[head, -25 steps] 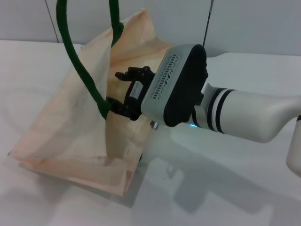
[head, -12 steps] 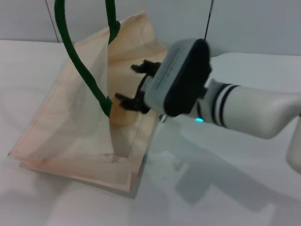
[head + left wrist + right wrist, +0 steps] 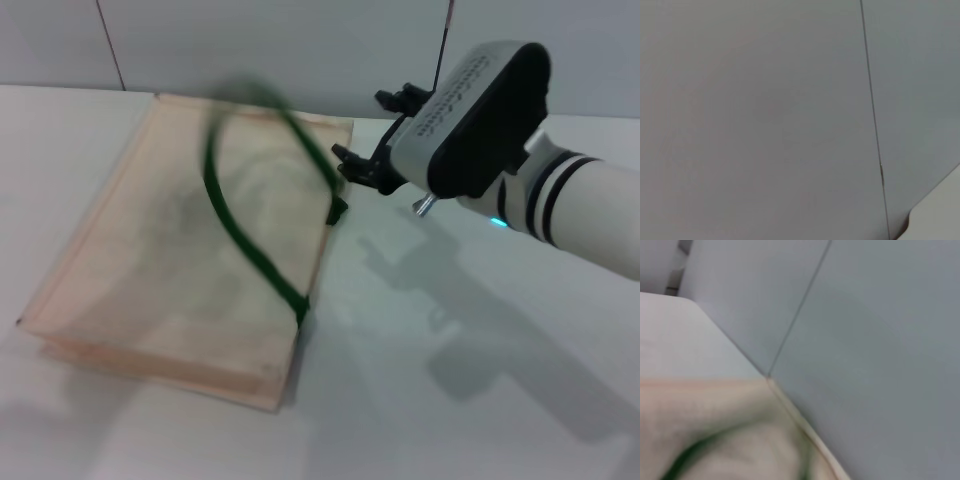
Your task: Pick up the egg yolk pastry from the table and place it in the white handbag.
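Observation:
The handbag (image 3: 150,260) lies flat on the table, pale peach fabric with its dark green handles (image 3: 250,240) fallen across it. It also shows in the right wrist view (image 3: 740,440) with a blurred green handle (image 3: 685,455). My right gripper (image 3: 372,135) hovers just beyond the bag's far right corner, apart from it. It is open with nothing between its black fingers (image 3: 352,160). The egg yolk pastry does not show in any view. The left gripper is out of view; its wrist view shows only a wall and a corner of the table.
The white table (image 3: 430,400) spreads to the right of and in front of the bag. A grey panelled wall (image 3: 300,50) stands close behind the bag. My right arm (image 3: 580,210) reaches in from the right edge.
My right gripper has come out of the bag's mouth and moved to the right. The bag, held open before, has dropped flat and its handles have fallen onto it.

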